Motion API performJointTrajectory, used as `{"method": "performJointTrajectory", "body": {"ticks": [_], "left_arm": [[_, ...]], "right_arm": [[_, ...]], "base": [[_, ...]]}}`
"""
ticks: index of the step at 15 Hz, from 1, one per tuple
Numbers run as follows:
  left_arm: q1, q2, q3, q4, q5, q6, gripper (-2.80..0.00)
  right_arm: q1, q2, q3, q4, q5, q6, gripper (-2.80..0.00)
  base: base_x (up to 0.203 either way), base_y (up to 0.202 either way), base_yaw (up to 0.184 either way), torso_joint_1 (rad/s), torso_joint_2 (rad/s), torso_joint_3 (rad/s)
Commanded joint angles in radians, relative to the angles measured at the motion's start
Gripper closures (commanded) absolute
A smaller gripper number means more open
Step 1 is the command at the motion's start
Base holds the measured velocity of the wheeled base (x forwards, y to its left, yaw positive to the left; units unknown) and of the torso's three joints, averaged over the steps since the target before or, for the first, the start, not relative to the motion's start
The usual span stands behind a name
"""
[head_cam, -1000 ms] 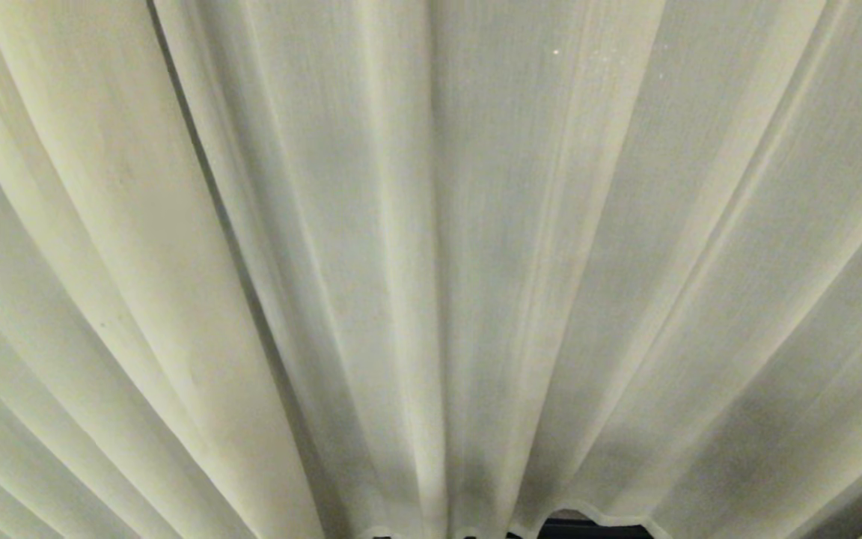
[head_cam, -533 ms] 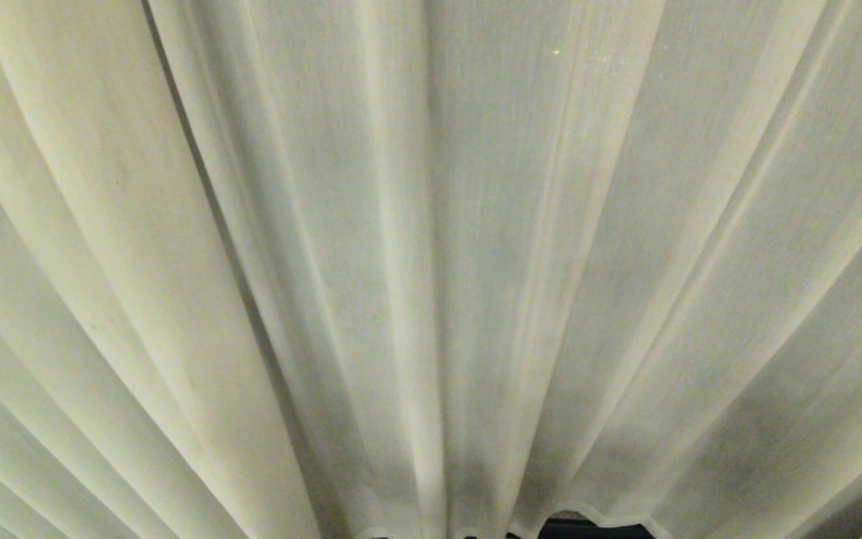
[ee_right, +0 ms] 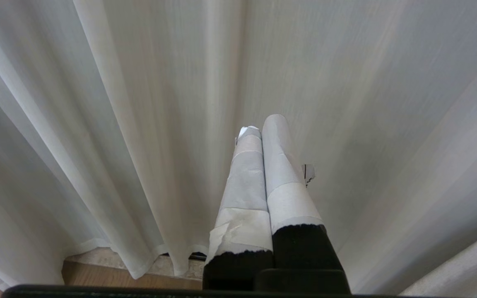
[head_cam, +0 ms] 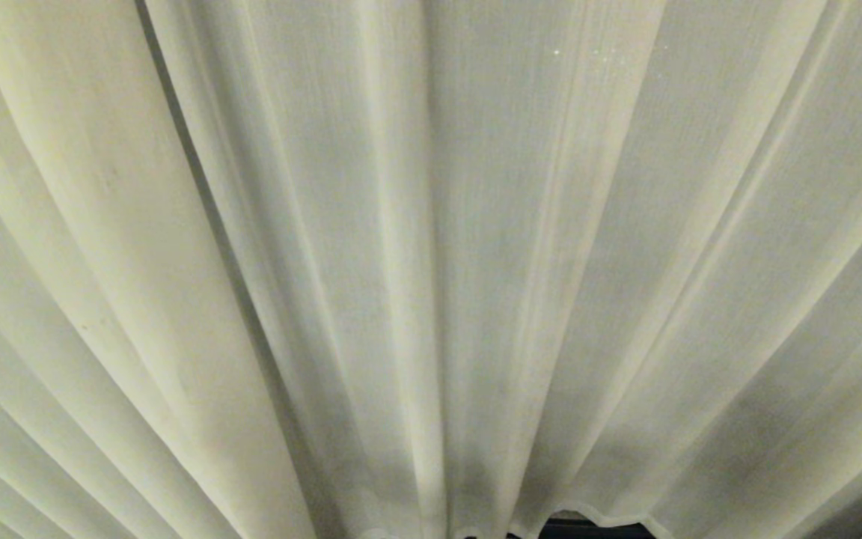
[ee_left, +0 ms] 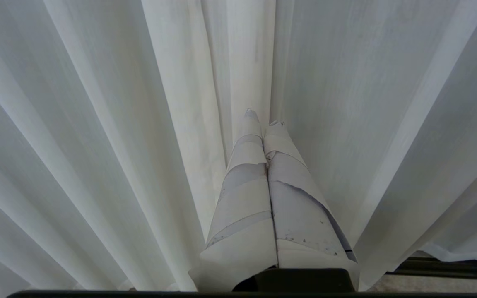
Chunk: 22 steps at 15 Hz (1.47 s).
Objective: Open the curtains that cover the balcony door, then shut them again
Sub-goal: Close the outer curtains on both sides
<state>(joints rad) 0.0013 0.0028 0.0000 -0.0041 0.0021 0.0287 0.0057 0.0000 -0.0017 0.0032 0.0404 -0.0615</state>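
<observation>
The cream curtains fill the whole head view, hanging in soft vertical folds with a dark seam line between two panels at the left. The balcony door is hidden behind them. Neither arm shows in the head view. In the left wrist view my left gripper points at the curtains, its tape-wrapped fingers pressed together and holding nothing. In the right wrist view my right gripper is likewise shut and empty in front of the curtains.
A dark strip shows under the curtain hem at the bottom of the head view. The right wrist view shows a stone sill and wood floor below the hem. A dark track lies under the hem in the left wrist view.
Only the left of the curtains has shifted slightly: the folds and the dark seam at the left drift a little leftward. No arm has moved.
</observation>
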Motion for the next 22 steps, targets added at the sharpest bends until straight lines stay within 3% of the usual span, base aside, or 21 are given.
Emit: {"method": "performJointTrajectory", "body": {"ticks": [1, 19, 22], "left_arm": [[0.000, -0.003, 0.000, -0.001, 0.002, 0.000, 0.00], [0.000, -0.003, 0.000, -0.001, -0.001, 0.000, 0.00], [0.000, -0.003, 0.000, -0.001, -0.001, 0.000, 0.00]], "right_arm": [[0.000, 0.002, 0.000, 0.000, 0.001, -0.001, 0.00], [0.000, 0.002, 0.000, 0.000, 0.001, -0.001, 0.00], [0.000, 0.002, 0.000, 0.000, 0.001, -0.001, 0.00]], "base": [[0.000, 0.000, 0.000, 0.000, 0.00, 0.000], [0.000, 0.000, 0.000, 0.000, 0.00, 0.000], [0.003, -0.109, 0.002, 0.000, 0.00, 0.000]]}}
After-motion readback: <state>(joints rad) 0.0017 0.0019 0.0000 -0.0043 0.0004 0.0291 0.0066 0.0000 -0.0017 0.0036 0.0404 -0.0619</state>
